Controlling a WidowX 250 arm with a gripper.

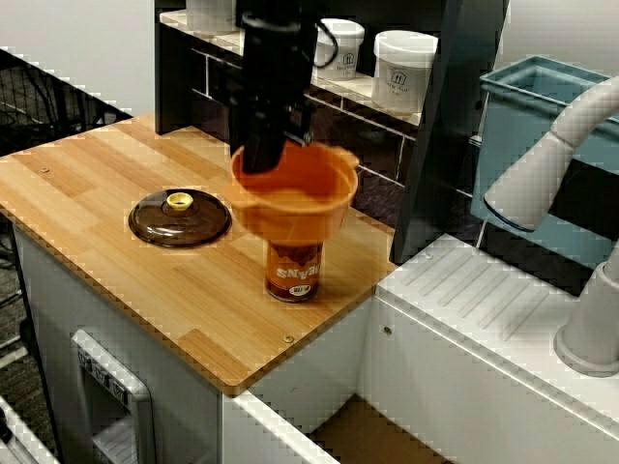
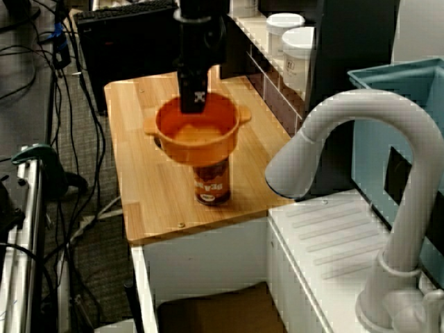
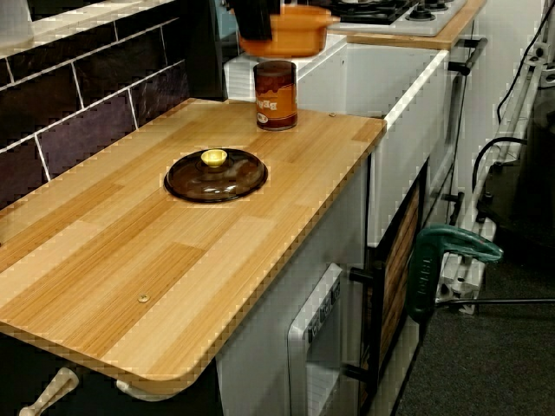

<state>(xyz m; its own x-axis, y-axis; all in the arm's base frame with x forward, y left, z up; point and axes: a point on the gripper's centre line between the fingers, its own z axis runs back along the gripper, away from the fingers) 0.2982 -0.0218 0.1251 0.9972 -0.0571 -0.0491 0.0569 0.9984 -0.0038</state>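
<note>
Pot (image 1: 295,198) hangs level from hand (image 1: 259,159), which is clamped on its rim; can (image 1: 293,273) stands directly below hand, lid (image 1: 180,217) flat on table (image 1: 97,184) off sideways.

The black arm (image 1: 276,58) comes straight down from above the orange pot (image 1: 311,198), its wrist upright. The gripper (image 1: 257,159) points down at one edge of the pot, not its middle, and its fingers are clamped on the rim, holding the pot aloft.
</note>
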